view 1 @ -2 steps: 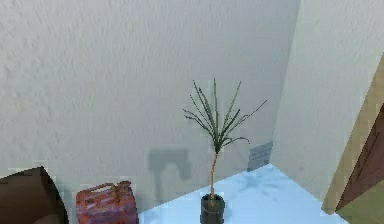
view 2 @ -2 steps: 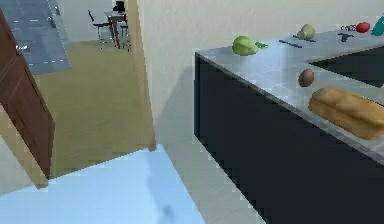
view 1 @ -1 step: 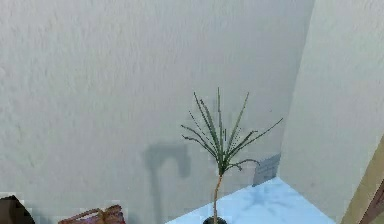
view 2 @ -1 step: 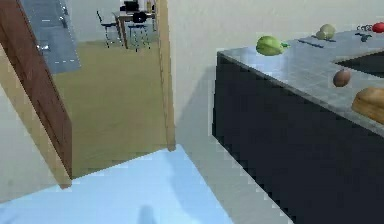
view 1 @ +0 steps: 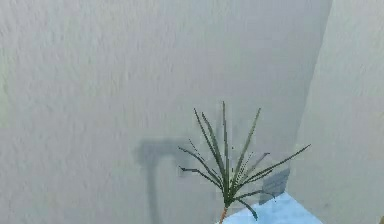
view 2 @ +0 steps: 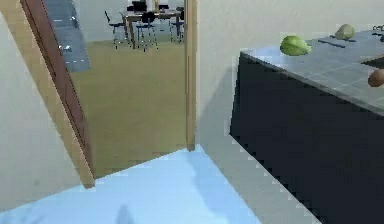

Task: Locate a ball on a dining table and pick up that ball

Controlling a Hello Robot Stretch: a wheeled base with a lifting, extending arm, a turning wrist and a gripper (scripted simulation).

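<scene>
Turning tightly risks clipping the door frame [view 2: 190,70]; a spiky plant [view 1: 232,172] and wall [view 1: 100,80] block straight ahead. Top middle of the arm side view stands the desk with chairs [view 2: 150,14]; any ball there is too small to tell. A green lump [view 2: 295,45] on the dark counter [view 2: 300,115] could mislead. End effector's state: cannot tell
</scene>
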